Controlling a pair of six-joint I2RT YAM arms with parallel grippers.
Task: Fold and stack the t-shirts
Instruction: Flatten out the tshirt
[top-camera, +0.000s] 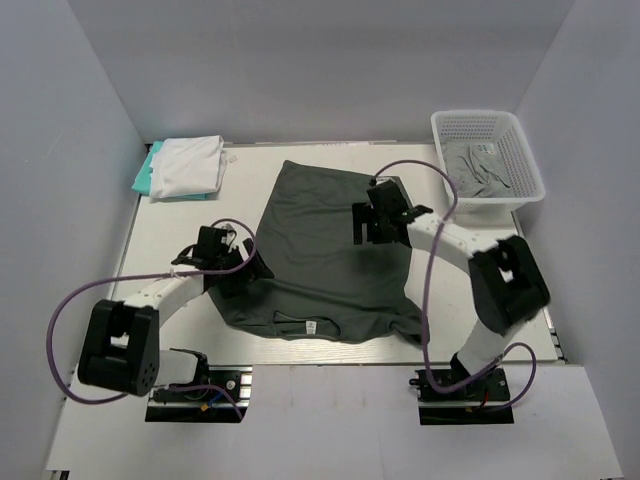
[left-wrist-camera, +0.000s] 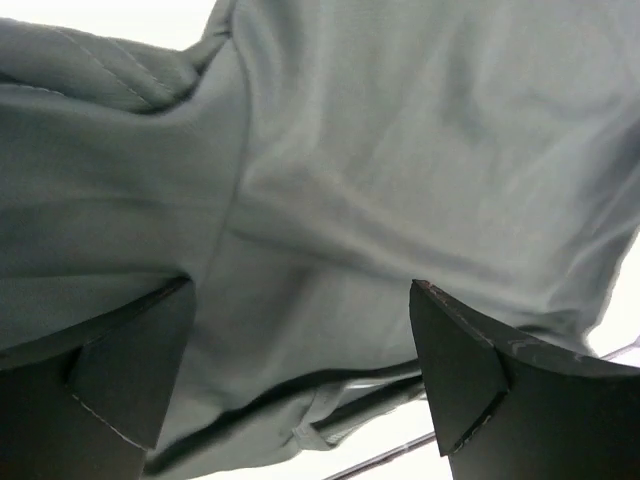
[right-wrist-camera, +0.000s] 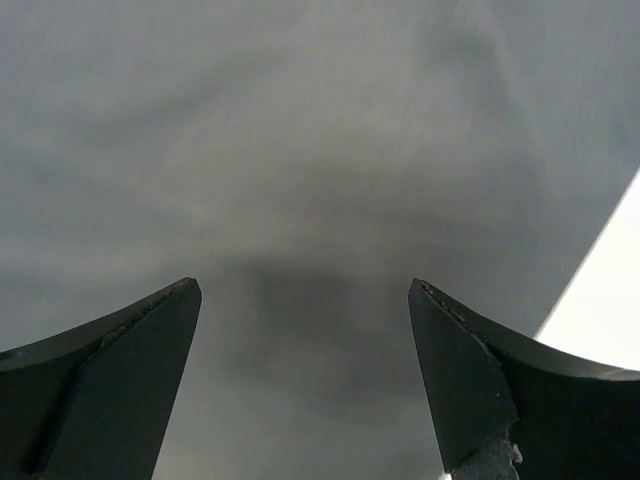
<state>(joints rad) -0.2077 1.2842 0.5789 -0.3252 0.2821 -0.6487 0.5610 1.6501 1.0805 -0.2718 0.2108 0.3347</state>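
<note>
Roughly halfway, my left gripper (left-wrist-camera: 302, 285) and right gripper (right-wrist-camera: 305, 285) hang wide open, empty, over the charcoal t-shirt (top-camera: 320, 250) lying unfolded mid-table; the white t-shirt (top-camera: 190, 165) sits folded on the teal t-shirt (top-camera: 143, 178) far left, and the lighter grey t-shirt (top-camera: 480, 168) waits in the basket (top-camera: 530, 165).

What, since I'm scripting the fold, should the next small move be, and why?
Probably lower the left gripper and right gripper to pinch the dark grey t-shirt: both stand open above it, holding nothing, and it lies spread out flat.
</note>
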